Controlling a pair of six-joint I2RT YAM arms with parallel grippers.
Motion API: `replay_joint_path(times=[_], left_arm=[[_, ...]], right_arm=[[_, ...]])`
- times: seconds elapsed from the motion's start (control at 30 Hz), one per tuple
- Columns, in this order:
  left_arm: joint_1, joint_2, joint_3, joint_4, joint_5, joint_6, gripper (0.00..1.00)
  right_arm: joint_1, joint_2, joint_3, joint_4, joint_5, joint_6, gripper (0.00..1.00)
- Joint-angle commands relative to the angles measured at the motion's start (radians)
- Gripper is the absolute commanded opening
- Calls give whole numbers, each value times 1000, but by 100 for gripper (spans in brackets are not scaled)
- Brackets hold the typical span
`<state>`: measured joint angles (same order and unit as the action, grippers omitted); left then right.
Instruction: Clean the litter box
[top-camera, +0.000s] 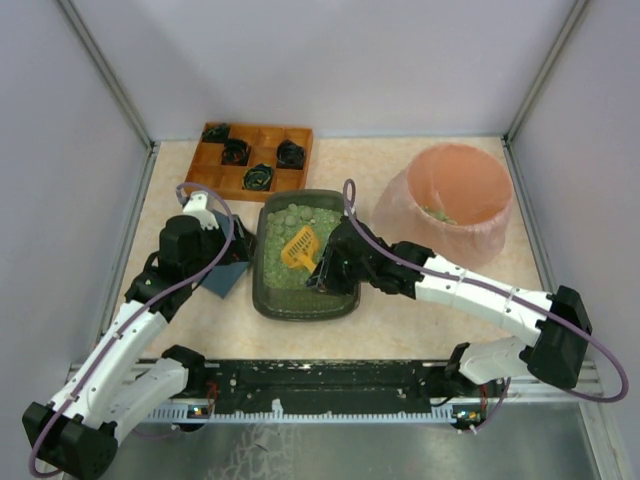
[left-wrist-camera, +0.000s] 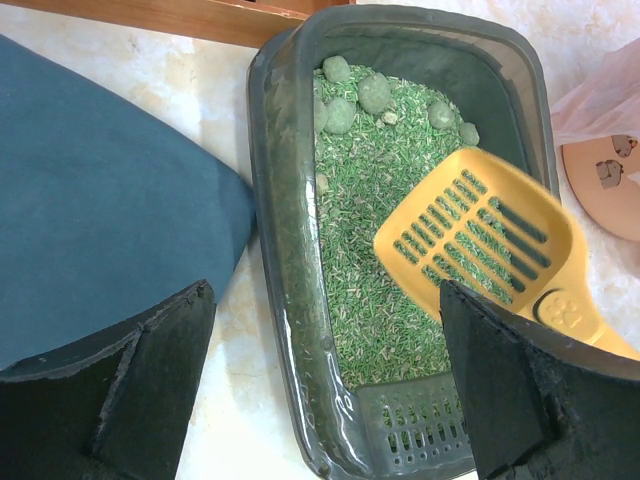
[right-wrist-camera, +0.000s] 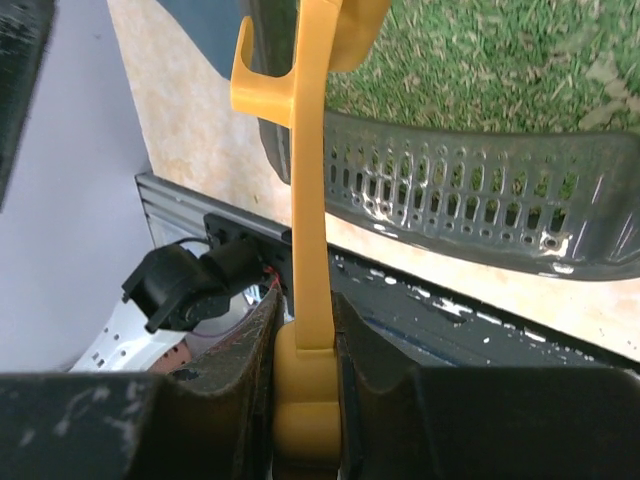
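Yellow plastic scoop (right-wrist-camera: 310, 200), probably light and stiff, is pinched by its handle in my right gripper (right-wrist-camera: 305, 345) over the litter box (left-wrist-camera: 272, 200) between my arms, whose loose granules likely shift, so grip its rim; left gripper (left-wrist-camera: 320, 310) gapes wide, empty.

Litter box (top-camera: 258, 282) (left-wrist-camera: 290, 250) (right-wrist-camera: 470, 200): dark grey-green rectangular plastic tray with rounded corners and a raised rim. It sits flat and upright near the middle of the worktop, long sides running from near edge to far edge. A slotted panel (left-wrist-camera: 415, 440) sits at its near end. Green granular litter (top-camera: 280, 275) (left-wrist-camera: 370, 260) (right-wrist-camera: 480, 60) covers the floor. Several rounded green clumps (top-camera: 295, 215) (left-wrist-camera: 375, 92) lie on the litter at the far end.
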<state>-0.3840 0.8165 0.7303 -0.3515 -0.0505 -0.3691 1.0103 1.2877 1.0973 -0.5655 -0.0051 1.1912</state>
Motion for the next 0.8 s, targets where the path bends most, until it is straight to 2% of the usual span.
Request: replay_joint_path(times=[0.0,0.17,0.3,0.5,0.77], left_arm=[[5,-5,0,20,11,-4,98],[7,-5,-2,17,8,-4,98],[6,-5,0,17,5,-4,98],[7,-2,-1,17,3,-4,98],[7,-3,-1,17,5,-4,98]], right_arm=[[-11,13,-48,84,-104,31,0],[-26,74,-96,146,-158,48,0],[-34,103,-121,185,-176,52,8],[-36,95,-113,151,-162,32,21],[-38,62,-144,123,-183,4,29]])
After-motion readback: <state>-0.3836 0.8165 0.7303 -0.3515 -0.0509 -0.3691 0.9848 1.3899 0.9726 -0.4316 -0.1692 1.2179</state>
